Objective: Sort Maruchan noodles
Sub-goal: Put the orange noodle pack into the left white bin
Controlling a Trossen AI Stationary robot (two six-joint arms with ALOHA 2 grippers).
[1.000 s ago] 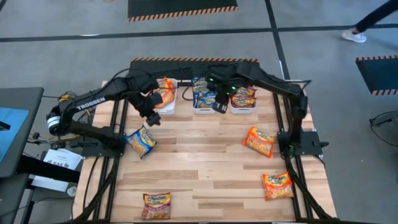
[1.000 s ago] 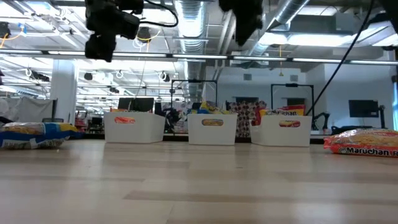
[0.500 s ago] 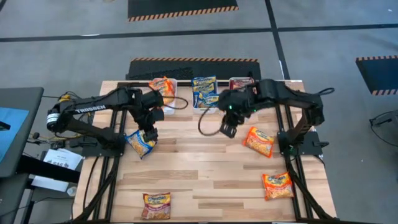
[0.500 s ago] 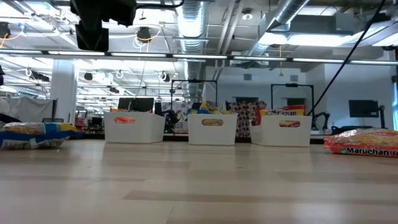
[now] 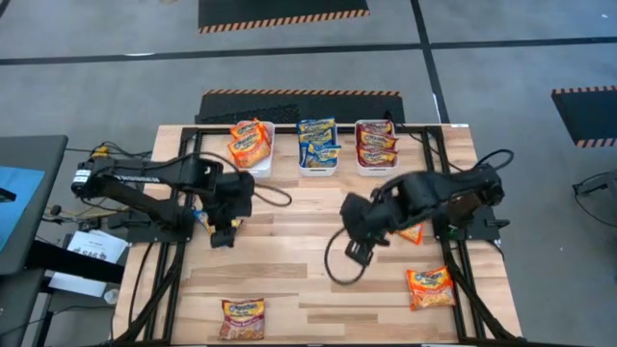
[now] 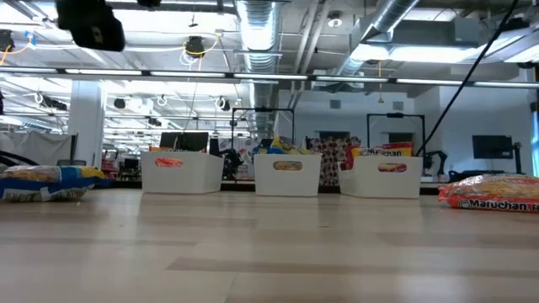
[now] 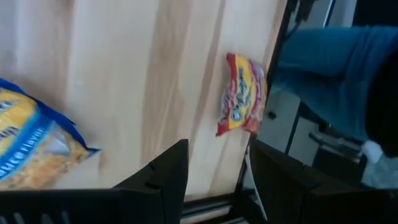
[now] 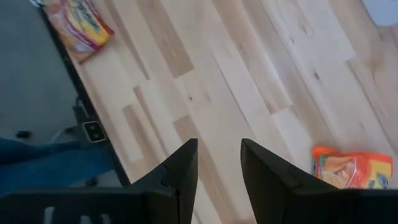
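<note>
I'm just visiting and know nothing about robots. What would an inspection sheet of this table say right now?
Surface: wooden table, bare in the middle.
Job's things: three white bins at the far edge hold sorted noodle packets; loose packets lie near the front left, right and beside the right arm; a blue-and-yellow one lies under the left claw.
Clutter: nothing seen.
Claws: left claw and right claw are both open and empty.
Cables: black cable loop hangs by the right arm.
Surroundings: grey floor, striped mats.

Three filled bins (image 5: 318,172); scattered noodle packets (image 5: 429,286)
</note>
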